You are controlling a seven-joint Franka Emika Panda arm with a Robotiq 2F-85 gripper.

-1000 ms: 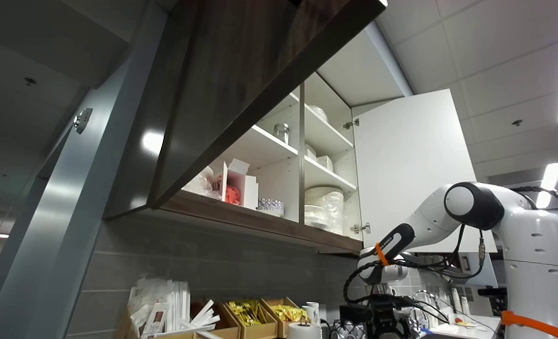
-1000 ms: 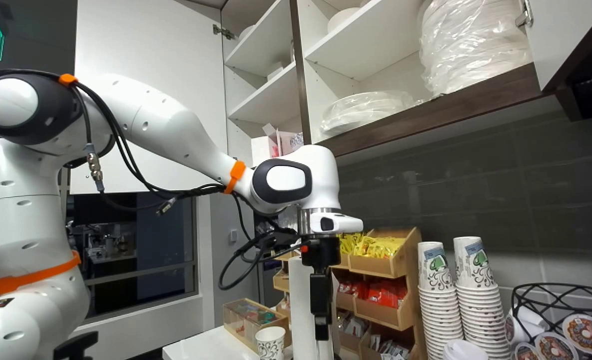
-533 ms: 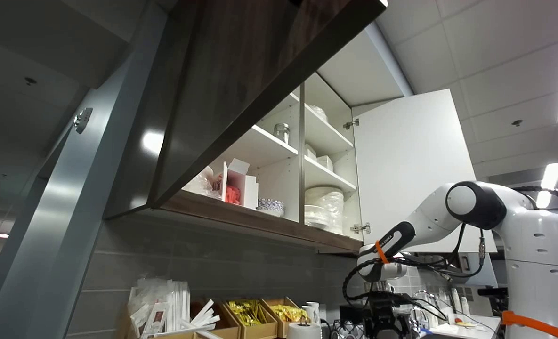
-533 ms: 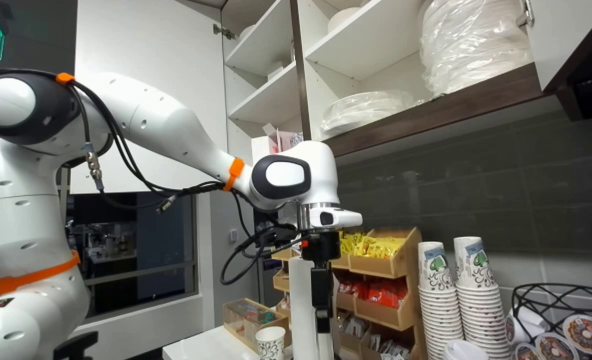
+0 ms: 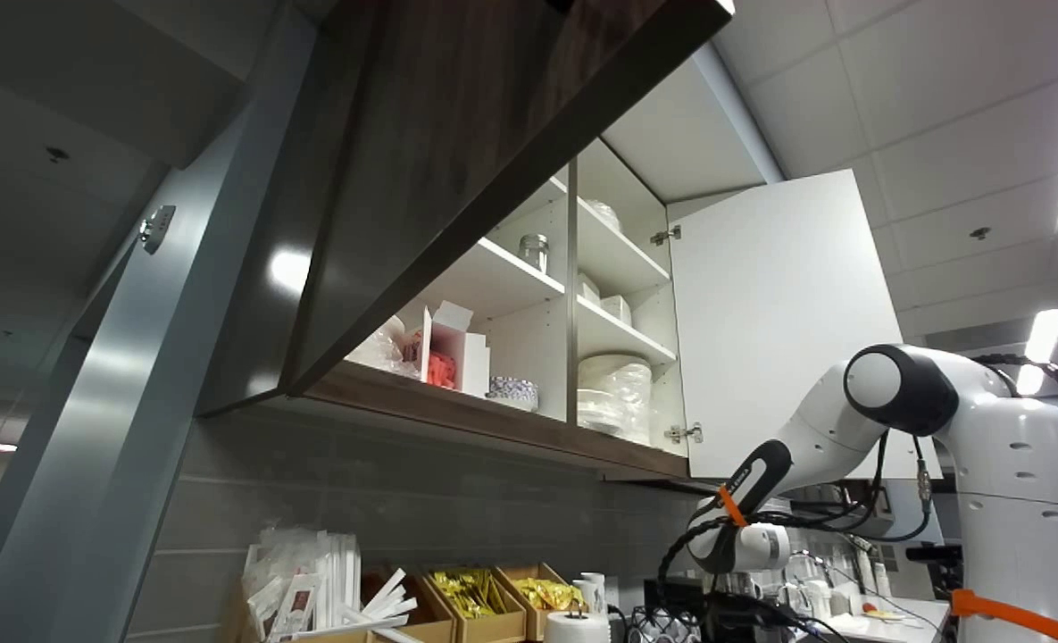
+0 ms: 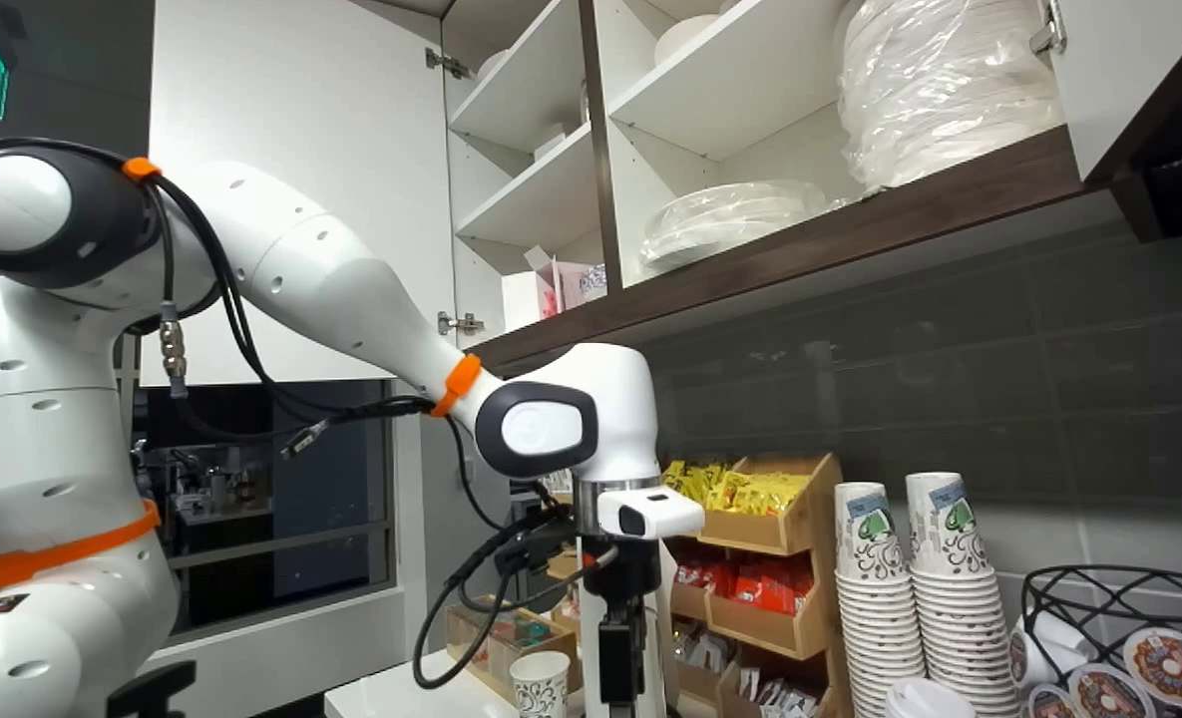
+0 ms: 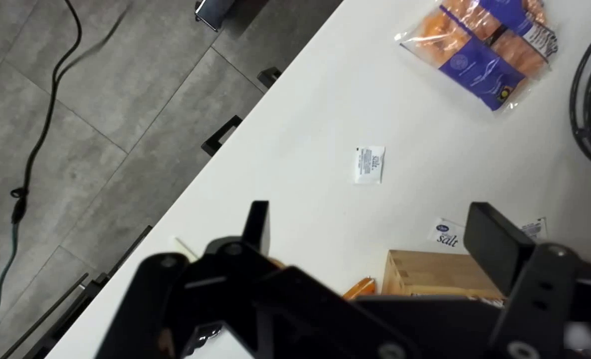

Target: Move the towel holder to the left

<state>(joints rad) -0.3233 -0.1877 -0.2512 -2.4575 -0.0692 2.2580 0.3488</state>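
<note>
The towel holder with its white paper roll stands upright on the counter. In an exterior view only the roll's top and small finial [image 5: 578, 628] show at the bottom edge. In an exterior view the roll [image 6: 657, 638] is partly hidden behind my gripper [image 6: 622, 698], whose fingertips are cut off by the lower edge. My gripper also shows at the bottom in an exterior view [image 5: 732, 627], to the right of the roll. In the wrist view my gripper [image 7: 375, 229] is open with nothing between the fingers. I cannot make out the towel holder in the wrist view.
A wooden rack of packets [image 6: 780, 524], cup stacks [image 6: 880, 608] and a wire basket [image 6: 1099, 578] stand nearby. A paper cup [image 6: 541, 686] is left of the roll. Open cabinets hang above. Below lie a wooden box [image 7: 440, 269], salt packets [image 7: 370, 164] and a bag [image 7: 485, 55].
My hand and forearm have lowered noticeably in the last half second and shifted slightly back toward the robot's base. The towel holder has not visibly moved.
</note>
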